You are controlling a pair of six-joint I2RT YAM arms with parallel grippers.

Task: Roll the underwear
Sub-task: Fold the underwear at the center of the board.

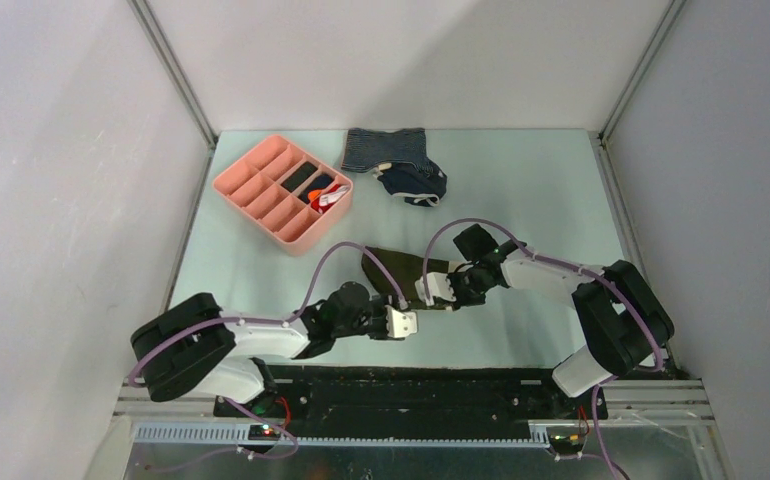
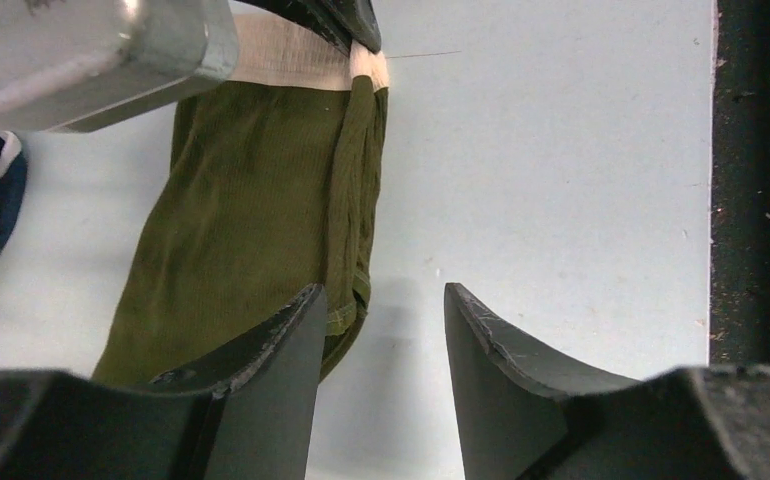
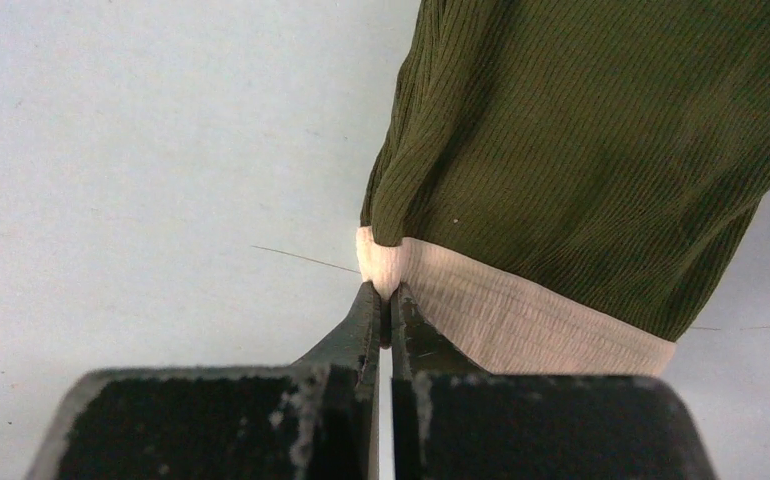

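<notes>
Item: underwear [image 3: 581, 150], olive, flat ahead of right gripper [image 3: 386, 300], which pinches its pale waistband [image 3: 521, 325] corner; left gripper [image 2: 381, 297] spread, empty, hem [image 2: 346, 318] beside one finger. Risk: thin pinch may slip, skewing roll.

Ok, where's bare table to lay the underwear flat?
Widest bare table lies back right, between the navy garment and the right wall. A smaller patch sits front left, between the pink tray and the left arm. Crowded: back left around tray and striped garment; centre front, where the right gripper pinches the underwear.
</notes>
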